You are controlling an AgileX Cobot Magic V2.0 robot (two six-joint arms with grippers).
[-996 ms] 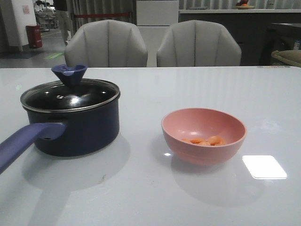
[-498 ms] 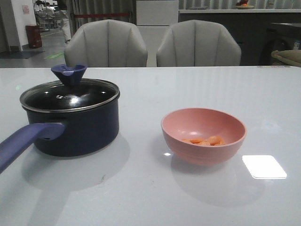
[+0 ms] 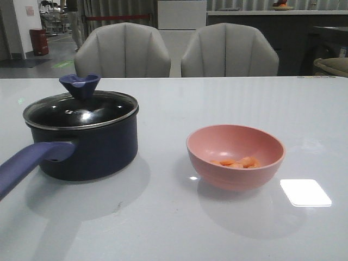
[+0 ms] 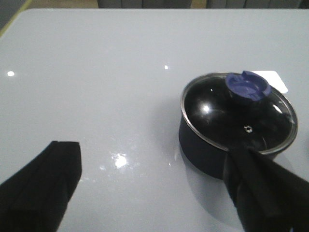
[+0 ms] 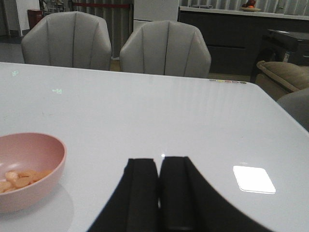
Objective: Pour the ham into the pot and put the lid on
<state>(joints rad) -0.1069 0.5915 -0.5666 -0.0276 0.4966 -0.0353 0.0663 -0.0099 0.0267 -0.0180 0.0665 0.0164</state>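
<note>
The dark navy pot (image 3: 92, 155) stands at the table's left, its purple-blue handle (image 3: 27, 163) pointing to the front left. The glass lid (image 3: 81, 111) with a blue knob (image 3: 80, 85) sits on it. The ham (image 3: 239, 162), a few orange-pink chunks, lies in a pink bowl (image 3: 235, 157) to the right. In the left wrist view my left gripper (image 4: 152, 154) is open and empty, with the pot (image 4: 207, 145) and lid (image 4: 227, 111) just beyond one finger. In the right wrist view my right gripper (image 5: 159, 162) is shut and empty, beside the bowl (image 5: 29, 164) and its ham (image 5: 21, 179).
The white glossy table (image 3: 163, 228) carries only the pot and bowl in view. Two grey chairs (image 3: 122, 51) (image 3: 228, 51) stand behind its far edge. A bright light reflection (image 3: 304, 192) lies right of the bowl. Neither arm shows in the front view.
</note>
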